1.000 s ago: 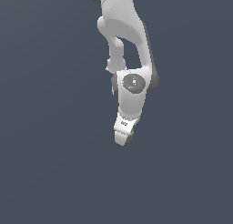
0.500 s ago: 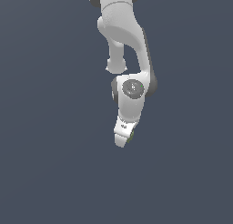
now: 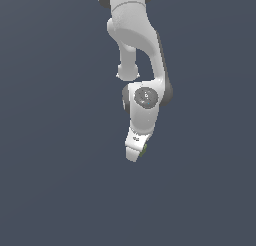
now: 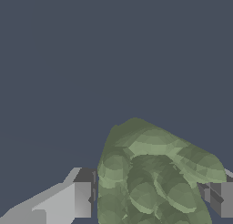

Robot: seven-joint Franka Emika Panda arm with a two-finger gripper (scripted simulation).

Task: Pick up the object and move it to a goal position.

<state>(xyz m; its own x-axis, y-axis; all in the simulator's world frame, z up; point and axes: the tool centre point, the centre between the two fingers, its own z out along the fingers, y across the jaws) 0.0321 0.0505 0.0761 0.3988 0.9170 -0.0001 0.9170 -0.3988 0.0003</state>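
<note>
The object (image 4: pixel 150 173) is an olive-green lumpy chunk that fills the space between my two grey fingertips in the wrist view. One finger (image 4: pixel 77 198) presses its one side and the other finger (image 4: pixel 220 198) its opposite side. In the exterior view the white arm hangs down from the top, and my gripper (image 3: pixel 136 152) points downward, shut on the object. Only a thin green sliver of the object (image 3: pixel 144 149) shows at the gripper's edge there. The object is lifted off the ground.
Around the arm (image 3: pixel 135 35) there is only a plain dark grey-blue background in both views. No other objects, containers or edges show.
The arm has barely moved, keeping the gripper and the object at about the same height in the exterior view. The wrist has turned slightly.
</note>
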